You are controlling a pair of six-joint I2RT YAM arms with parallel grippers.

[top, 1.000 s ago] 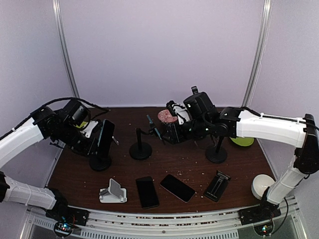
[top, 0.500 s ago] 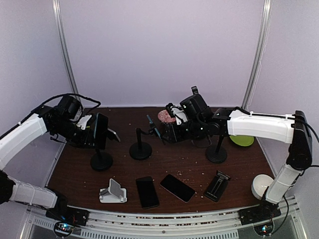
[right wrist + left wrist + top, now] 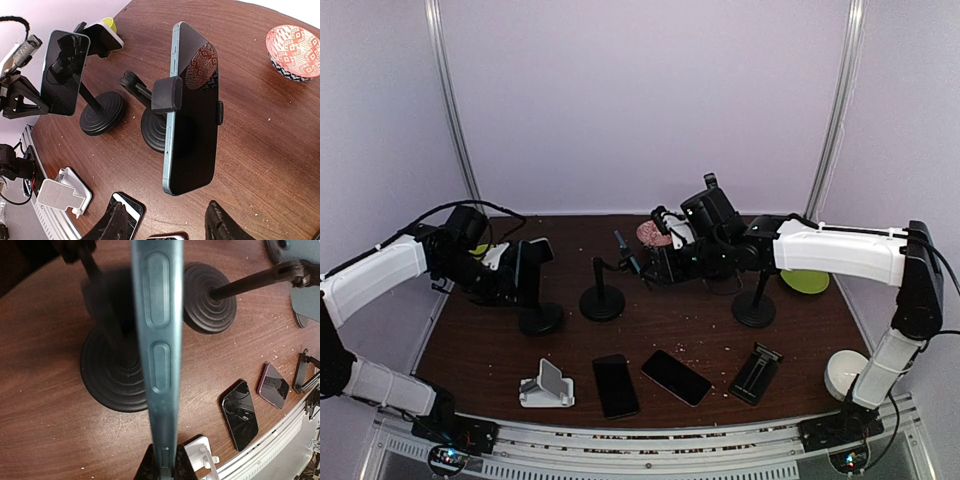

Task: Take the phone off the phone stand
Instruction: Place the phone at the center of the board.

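Observation:
A dark phone stands upright at the head of the left black stand. My left gripper is shut on its lower edge; in the left wrist view the phone runs edge-on from my closed fingertips, with the stand base behind it. I cannot tell whether the clamp still grips it. A blue-edged phone sits clamped in the middle stand. My right gripper is open just beside that phone, not touching it.
A third black stand is at the right. Two phones lie flat near the front, between a white stand and a black folding stand. A patterned bowl, a green plate and a white round object are also on the table.
My left gripper has moved down with the phone, and the left stand's base has slid right. My right gripper has barely moved.

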